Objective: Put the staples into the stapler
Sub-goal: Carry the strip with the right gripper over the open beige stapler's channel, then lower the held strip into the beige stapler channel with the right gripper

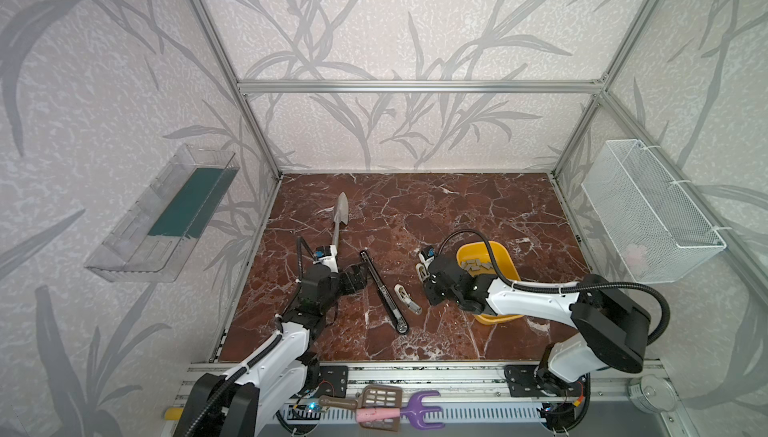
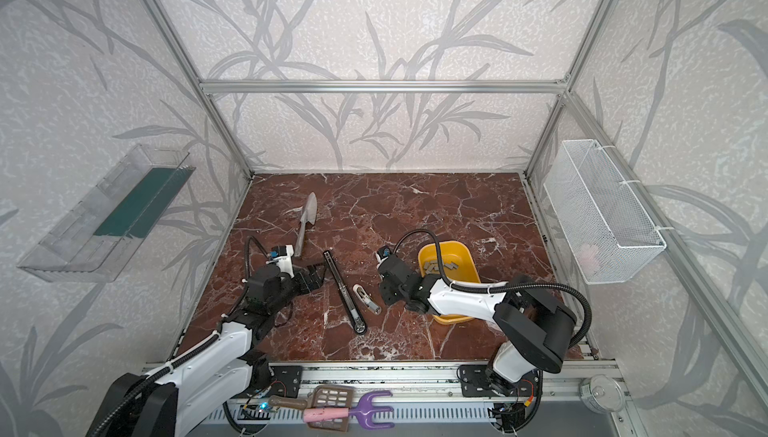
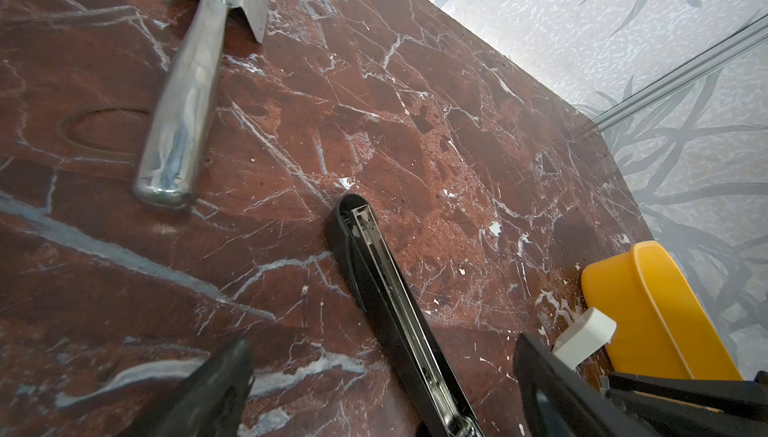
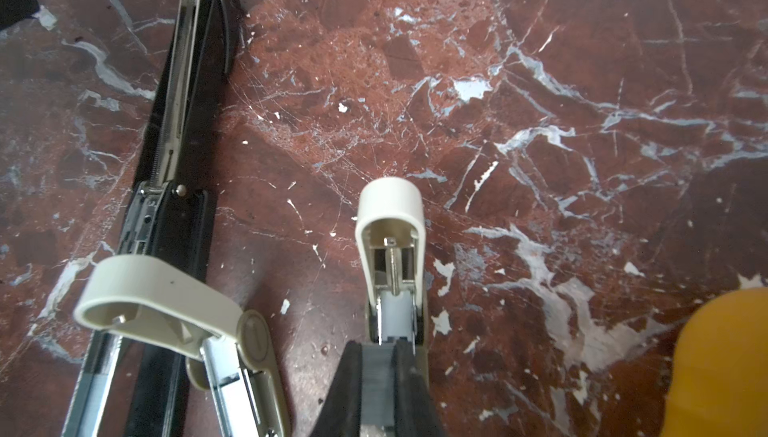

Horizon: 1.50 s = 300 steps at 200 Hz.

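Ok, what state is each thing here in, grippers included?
black stapler: lying flat, swung open, rail exposed.
staples: loose pile in the yellow tray.
left cream stapler: lying down, lid swung open.
right cream stapler: open, channel showing.
left gripper: open, empty.
right gripper: shut on a grey strip, apparently staples.

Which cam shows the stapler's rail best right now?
Right wrist: the stapler lies open close up, its rail sharp along most of its length. Left wrist catches only its tip half. Both top views show it whole but tiny.
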Each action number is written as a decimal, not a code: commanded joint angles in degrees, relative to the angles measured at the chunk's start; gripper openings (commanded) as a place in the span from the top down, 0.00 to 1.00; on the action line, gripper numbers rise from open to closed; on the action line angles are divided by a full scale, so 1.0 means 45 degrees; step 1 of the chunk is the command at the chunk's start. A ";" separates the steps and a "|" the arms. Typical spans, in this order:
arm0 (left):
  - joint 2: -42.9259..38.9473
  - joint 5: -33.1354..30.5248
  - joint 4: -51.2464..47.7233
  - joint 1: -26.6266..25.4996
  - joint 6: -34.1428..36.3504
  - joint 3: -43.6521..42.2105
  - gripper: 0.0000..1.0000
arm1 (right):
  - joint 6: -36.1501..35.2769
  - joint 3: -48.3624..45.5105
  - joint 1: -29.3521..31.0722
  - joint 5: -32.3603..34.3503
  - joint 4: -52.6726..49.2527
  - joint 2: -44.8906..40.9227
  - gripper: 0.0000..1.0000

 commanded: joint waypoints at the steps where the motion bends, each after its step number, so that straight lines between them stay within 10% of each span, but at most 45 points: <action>1: -0.0017 -0.0245 0.0100 -0.0042 0.0151 0.0350 0.02 | 0.0092 0.0391 0.0061 0.0390 -0.0323 0.0217 1.00; 300: -0.0072 -0.0348 0.0100 -0.0047 0.0097 0.0311 0.02 | -0.1247 0.0369 0.0261 0.0913 -0.0075 0.0270 1.00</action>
